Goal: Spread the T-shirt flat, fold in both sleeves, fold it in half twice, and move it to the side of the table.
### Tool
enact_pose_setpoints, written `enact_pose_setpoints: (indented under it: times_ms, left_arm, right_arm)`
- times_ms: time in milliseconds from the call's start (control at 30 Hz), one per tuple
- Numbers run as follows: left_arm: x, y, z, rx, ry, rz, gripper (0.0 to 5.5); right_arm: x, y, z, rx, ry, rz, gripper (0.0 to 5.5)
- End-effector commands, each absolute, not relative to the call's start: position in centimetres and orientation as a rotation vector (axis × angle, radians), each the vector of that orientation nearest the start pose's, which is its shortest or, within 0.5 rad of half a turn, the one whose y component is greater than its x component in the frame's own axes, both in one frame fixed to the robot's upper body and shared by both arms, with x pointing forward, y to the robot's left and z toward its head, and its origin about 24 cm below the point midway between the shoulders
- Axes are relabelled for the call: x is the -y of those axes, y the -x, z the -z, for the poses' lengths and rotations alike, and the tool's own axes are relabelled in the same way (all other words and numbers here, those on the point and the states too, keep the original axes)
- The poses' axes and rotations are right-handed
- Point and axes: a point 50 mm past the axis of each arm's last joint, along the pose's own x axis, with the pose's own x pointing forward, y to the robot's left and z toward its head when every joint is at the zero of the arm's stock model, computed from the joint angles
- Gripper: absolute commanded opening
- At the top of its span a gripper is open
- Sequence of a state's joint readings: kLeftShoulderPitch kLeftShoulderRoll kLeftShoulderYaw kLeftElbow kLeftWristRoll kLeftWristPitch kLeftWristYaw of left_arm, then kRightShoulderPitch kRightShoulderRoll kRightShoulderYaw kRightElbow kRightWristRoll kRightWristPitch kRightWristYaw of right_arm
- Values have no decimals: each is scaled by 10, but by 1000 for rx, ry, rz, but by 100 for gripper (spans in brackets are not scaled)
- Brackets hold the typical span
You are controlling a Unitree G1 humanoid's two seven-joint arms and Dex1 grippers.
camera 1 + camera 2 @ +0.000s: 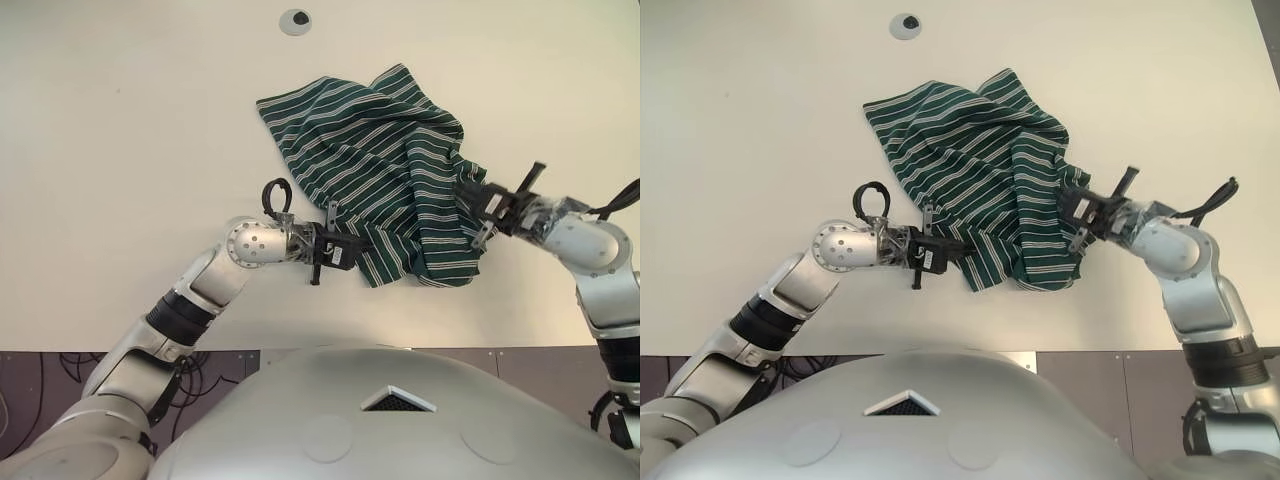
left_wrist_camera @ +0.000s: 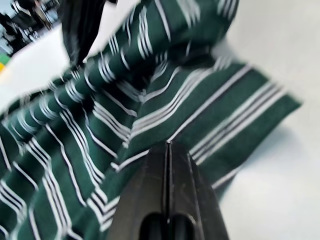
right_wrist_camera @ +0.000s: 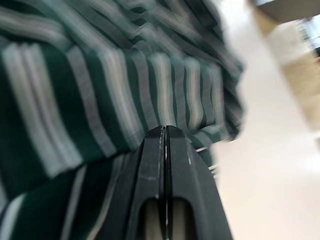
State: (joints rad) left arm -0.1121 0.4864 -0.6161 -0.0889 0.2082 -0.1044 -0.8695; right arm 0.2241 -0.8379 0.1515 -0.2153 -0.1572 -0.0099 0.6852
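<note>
Both eye views look forward and down from the head, fairly far off, slightly offset sideways, sharing the table [image 1: 120, 150], the shirt [image 1: 370, 160], the left gripper [image 1: 358, 244] and the right gripper [image 1: 464, 197]. Each wrist view looks along its own pressed-together fingers [image 2: 155, 200], right against the shirt's stripes.

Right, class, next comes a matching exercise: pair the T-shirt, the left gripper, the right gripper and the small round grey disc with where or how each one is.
Things:
1. T-shirt
2. left gripper
3. right gripper
4. round grey disc

Descriptions:
A. lies far across the table, apart from the cloth
B. shut on the shirt's right edge
C. bunched up, green with white stripes
D. shut on the shirt's near left corner

Pairs: 1-C, 2-D, 3-B, 4-A.
</note>
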Motion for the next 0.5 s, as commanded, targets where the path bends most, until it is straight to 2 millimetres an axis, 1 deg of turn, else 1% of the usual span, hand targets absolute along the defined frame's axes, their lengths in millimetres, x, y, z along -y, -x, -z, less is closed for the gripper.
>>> enact_pose_setpoints:
  times_ms: [33,100,133,200,267,333,400,500]
  left_arm:
    - [-86,-188,-10,-245,-831,1557,0]
    - [-95,-184,-10,-289,-880,1602,0]
    - [-105,-186,-13,-317,-913,1606,0]
    - [-132,-188,-18,-405,-1009,1617,0]
    - [-158,-186,-23,-490,-1074,1633,0]
    - [-182,-185,-30,-562,-1096,1622,0]
    - [-206,-189,-41,-622,-1098,1563,0]
    - [-227,-191,-51,-673,-1075,1507,0]
  right_arm:
    - [237,-190,-39,-476,966,-899,1]
    - [243,-191,-34,-513,995,-884,1]
    - [248,-192,-32,-534,1009,-872,1]
    - [256,-195,-29,-566,1023,-838,1]
    - [262,-197,-27,-590,1034,-812,1]
    - [269,-195,-25,-612,1026,-797,1]
    - [273,-191,-24,-631,994,-793,1]
    - [270,-180,-26,-636,910,-832,1]
